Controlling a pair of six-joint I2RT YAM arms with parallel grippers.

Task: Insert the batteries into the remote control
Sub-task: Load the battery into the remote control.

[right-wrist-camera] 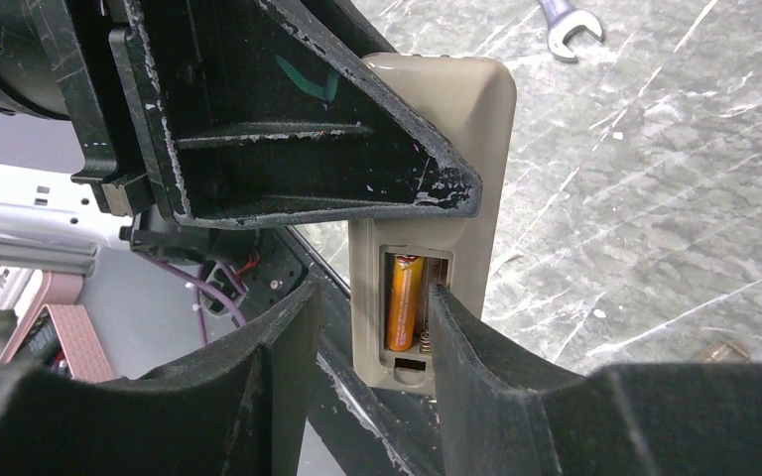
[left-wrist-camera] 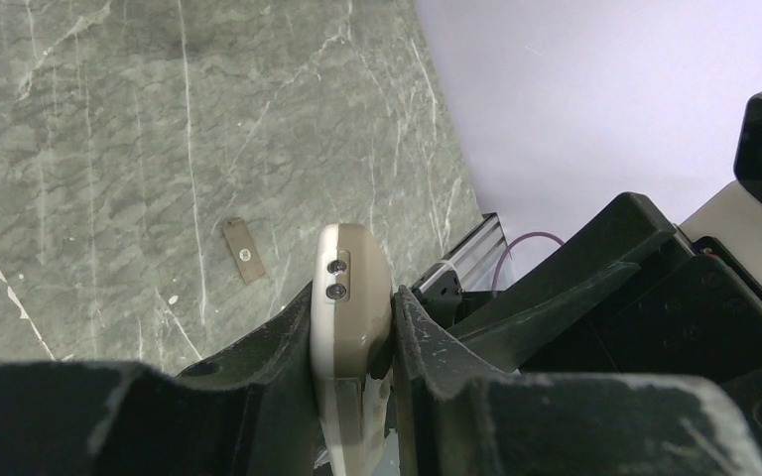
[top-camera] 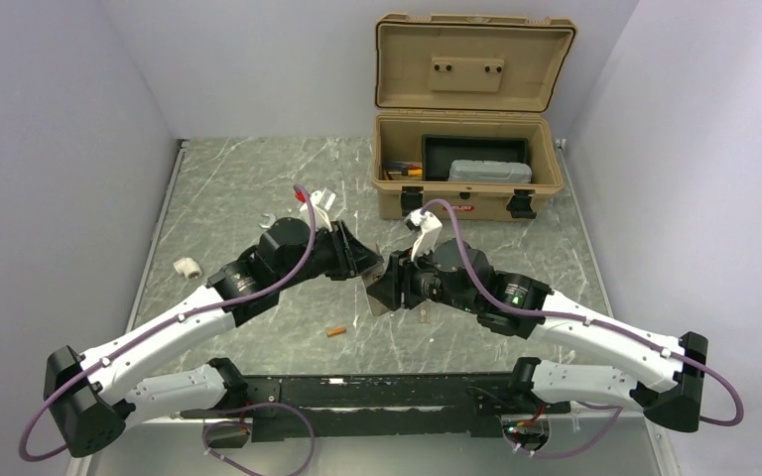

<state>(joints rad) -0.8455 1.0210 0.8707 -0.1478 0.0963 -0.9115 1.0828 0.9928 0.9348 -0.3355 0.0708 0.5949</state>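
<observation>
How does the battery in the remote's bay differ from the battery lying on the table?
The seated battery sits in the remote control, which the left gripper holds off the table; the loose battery lies flat on the table. A fingertip of the right gripper pokes in beside the seated battery; nothing touches the loose battery. Both are small orange-copper cylinders.

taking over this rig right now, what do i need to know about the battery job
Left gripper: shut on the slim white and grey-tan remote control, battery bay facing the right arm.
Right gripper: open, one fingertip at the bay.
Done: one orange-copper battery sits in the bay.
To do: second orange-copper battery lies on the grey marble table; seat it beside the first.
</observation>
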